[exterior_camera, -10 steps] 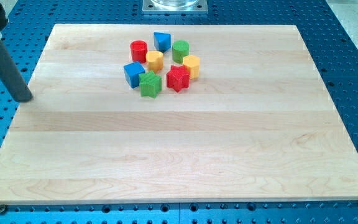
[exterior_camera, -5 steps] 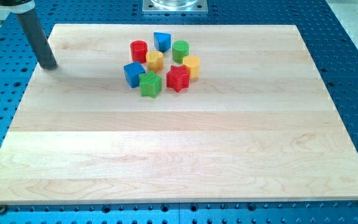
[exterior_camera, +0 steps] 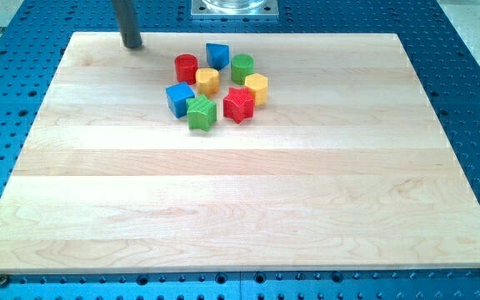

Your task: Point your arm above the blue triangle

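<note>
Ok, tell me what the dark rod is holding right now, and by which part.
Nothing is held. My tip rests near the wooden board's top edge, apart from the blocks, left of the blue triangle block.

Blue triangle (exterior_camera: 217,55), pale wooden board (exterior_camera: 240,200)

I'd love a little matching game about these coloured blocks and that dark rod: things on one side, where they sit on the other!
Things:
1. blue triangle
2. green star
3. my tip
4. red cylinder

Places:
A. cluster's bottom edge
B. near the board's top edge, left of all blocks
C. cluster's top
D. cluster's upper left

Pairs: 1-C, 2-A, 3-B, 4-D
</note>
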`<state>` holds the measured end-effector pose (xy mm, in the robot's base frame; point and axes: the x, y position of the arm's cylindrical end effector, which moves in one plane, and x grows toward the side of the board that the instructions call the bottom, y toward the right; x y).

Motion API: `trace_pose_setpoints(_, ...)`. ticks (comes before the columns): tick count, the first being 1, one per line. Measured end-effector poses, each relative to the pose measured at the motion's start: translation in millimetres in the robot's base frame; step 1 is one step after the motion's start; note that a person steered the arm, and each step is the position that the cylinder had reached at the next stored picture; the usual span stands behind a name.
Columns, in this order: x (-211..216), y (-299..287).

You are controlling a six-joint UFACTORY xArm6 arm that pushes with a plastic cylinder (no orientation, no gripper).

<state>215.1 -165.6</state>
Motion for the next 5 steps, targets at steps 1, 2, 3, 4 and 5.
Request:
trace_pose_setpoints(1, 0.6, 81.5)
trace_pose_setpoints(2, 1.2, 149.3)
trace_pose_setpoints(3, 1.2, 150.5)
trace_pose_setpoints(4, 2.8, 148.1)
trace_pose_setpoints(5, 7.9, 137.1)
